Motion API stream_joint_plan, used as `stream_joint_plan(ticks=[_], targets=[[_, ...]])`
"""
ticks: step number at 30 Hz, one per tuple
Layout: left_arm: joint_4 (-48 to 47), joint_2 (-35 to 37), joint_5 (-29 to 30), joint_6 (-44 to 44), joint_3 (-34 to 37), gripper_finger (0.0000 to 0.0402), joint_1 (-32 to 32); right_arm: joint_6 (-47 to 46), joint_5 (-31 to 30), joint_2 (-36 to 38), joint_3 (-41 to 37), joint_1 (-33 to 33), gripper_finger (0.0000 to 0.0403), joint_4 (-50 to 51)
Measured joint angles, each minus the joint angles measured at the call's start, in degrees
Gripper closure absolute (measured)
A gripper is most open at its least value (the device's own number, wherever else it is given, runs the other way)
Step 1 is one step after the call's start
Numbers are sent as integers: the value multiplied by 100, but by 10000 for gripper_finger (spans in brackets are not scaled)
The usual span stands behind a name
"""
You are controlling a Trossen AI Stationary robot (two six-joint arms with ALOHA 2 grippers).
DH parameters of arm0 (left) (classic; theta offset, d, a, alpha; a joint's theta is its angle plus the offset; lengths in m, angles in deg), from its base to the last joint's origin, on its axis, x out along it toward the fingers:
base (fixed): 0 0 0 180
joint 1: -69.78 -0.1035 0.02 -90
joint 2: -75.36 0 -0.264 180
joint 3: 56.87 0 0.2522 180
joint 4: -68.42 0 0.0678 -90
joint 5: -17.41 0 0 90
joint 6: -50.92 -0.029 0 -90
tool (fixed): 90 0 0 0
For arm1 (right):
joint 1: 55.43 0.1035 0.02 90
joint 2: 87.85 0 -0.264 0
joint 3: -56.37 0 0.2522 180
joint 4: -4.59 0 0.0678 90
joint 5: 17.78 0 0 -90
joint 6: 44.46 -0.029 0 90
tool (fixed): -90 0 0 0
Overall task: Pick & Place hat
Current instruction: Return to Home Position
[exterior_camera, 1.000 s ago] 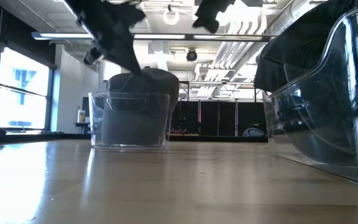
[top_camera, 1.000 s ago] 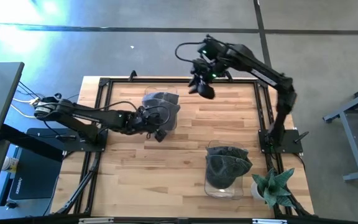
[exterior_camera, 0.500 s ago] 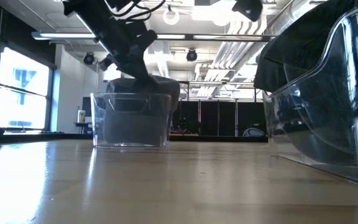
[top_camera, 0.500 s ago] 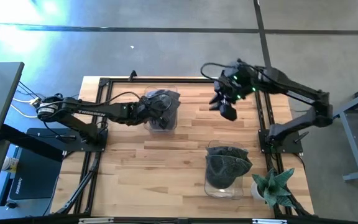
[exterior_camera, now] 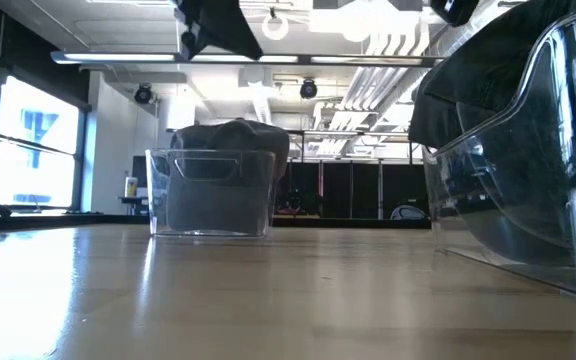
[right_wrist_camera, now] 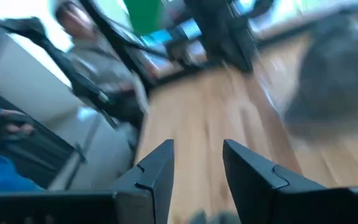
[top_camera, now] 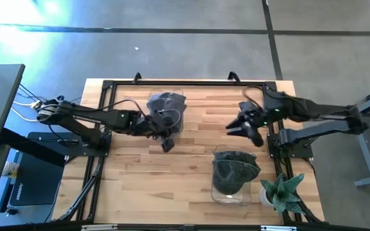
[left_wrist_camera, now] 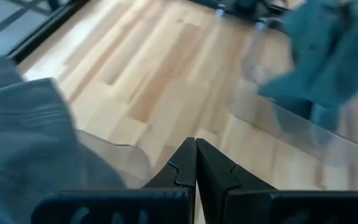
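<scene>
At 11 o'clock on the worktop [top_camera: 191, 151], light gray caps [top_camera: 166, 102] fill one transparent bin [exterior_camera: 211, 205]. At 5 o'clock a dark gray cap [top_camera: 235, 167] sits in the other bin [top_camera: 230, 194]. Sorting looks finished. The left end effector [top_camera: 166, 144] is pressed together and empty, the right end effector [top_camera: 248, 130] spread and empty. Only homing seems left.

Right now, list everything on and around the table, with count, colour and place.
table: one, light wood with a black frame, centre of the high view
far transparent bin: one, clear, far side, left of centre
near transparent bin: one, clear, near edge, right of centre
gray caps: a heap, number unclear, in the far transparent bin
dark gray cap: at least one, in the near transparent bin
plant: one, green, near right corner
left gripper: black, shut, empty, beside the far transparent bin
right gripper: black, open, empty, above the table's right side
</scene>
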State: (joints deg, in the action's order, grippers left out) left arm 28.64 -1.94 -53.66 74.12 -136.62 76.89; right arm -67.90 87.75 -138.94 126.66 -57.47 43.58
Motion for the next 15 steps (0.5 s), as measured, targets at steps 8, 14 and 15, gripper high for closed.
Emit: stream_joint_plan(ticks=[8,14,15], targets=[[-67,-2,-222,43,-123,402,448,-234,107,1672,-2359,31,350,-3041],[-51,-2,-341,592,-121,402,582,-634,-689,2644,-3646,108,391,-3572],[-40,-2,-342,719,-121,402,579,-631,-798,2757,-3800,132,390,-3578]])
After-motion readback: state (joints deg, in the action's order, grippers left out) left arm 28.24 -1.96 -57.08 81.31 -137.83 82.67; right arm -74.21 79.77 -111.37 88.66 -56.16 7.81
